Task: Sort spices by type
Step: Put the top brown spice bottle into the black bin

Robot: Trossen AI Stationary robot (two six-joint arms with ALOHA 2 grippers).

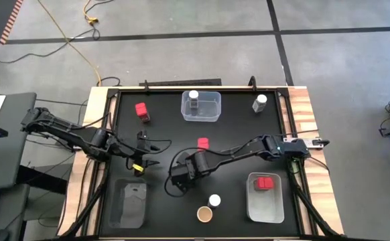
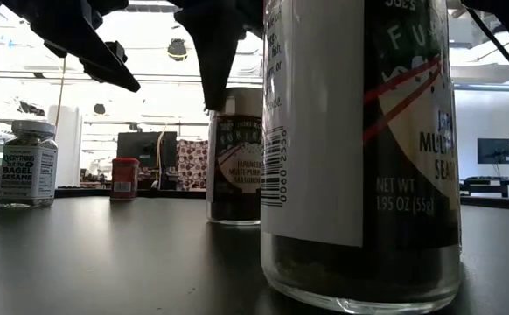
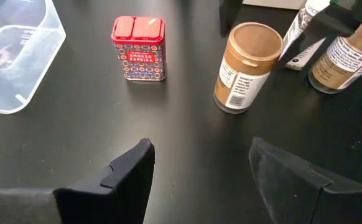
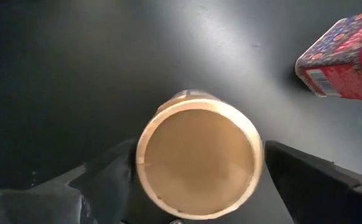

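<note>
A jar with a round tan lid (image 4: 198, 163) stands upright on the black table near its middle, also in the left wrist view (image 3: 243, 62) and the low view (image 2: 234, 166). My right gripper (image 4: 199, 145) hangs over it, pointing down and open, one finger on either side of the lid. A small gap shows at one finger (image 4: 305, 180). A red spice box (image 1: 203, 142) stands just beyond, toward the far edge. My left gripper (image 1: 145, 154) waits at the table's left, open with nothing between its fingers (image 3: 125, 180).
A far clear bin (image 1: 212, 117) holds a white-lidded jar (image 1: 193, 96). A near-right bin (image 1: 265, 207) holds red boxes (image 1: 267, 182). A third bin (image 1: 129, 201) sits near left. Loose: a red box (image 1: 142, 110), white-lidded jars (image 1: 260, 102) (image 1: 214, 200), a tan-lidded jar (image 1: 204, 213).
</note>
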